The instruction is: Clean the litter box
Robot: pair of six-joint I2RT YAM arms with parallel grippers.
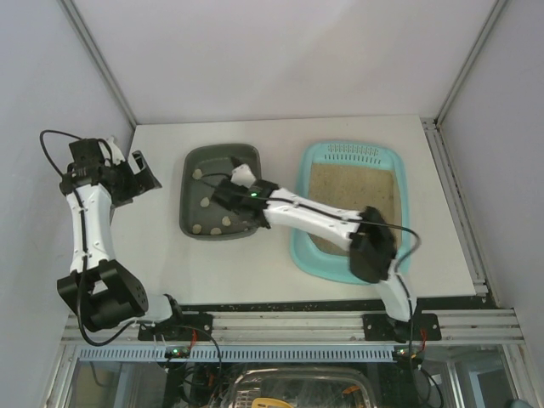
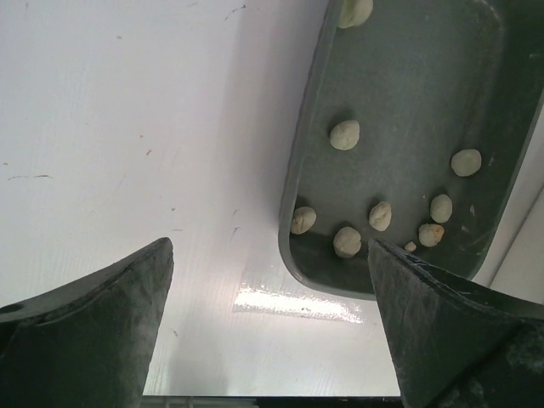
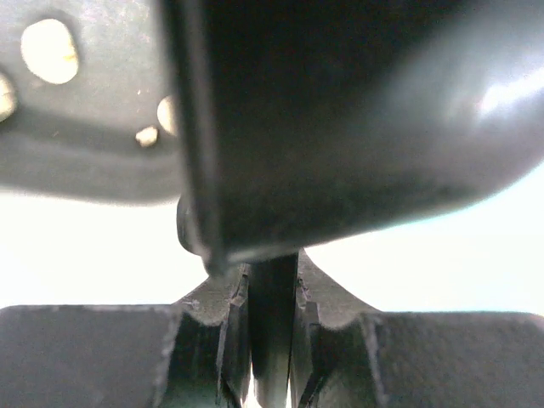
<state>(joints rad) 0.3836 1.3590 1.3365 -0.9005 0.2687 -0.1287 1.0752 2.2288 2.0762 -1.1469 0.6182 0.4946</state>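
The light-turquoise litter box [image 1: 303,246] lies at the right of the table, with beige litter [image 1: 353,200] in it and a slotted far end. My right gripper [image 1: 231,194] reaches left from it and hangs over the dark grey tray [image 1: 189,191]. In the right wrist view that gripper [image 3: 272,289] is shut on the thin handle of a dark scoop [image 3: 357,119], which fills most of the picture. Several pale clumps [image 2: 344,134] lie in the tray. My left gripper [image 1: 140,172] stands open and holds nothing at the table's left edge; seen from its wrist, the left gripper [image 2: 270,246] is over bare white table beside the tray's corner [image 2: 293,255].
The grey tray sits left of the litter box with a narrow strip of table between them. White walls with metal posts close the table on the left, back and right. The right arm's forearm [image 1: 314,217] crosses the litter box's left rim.
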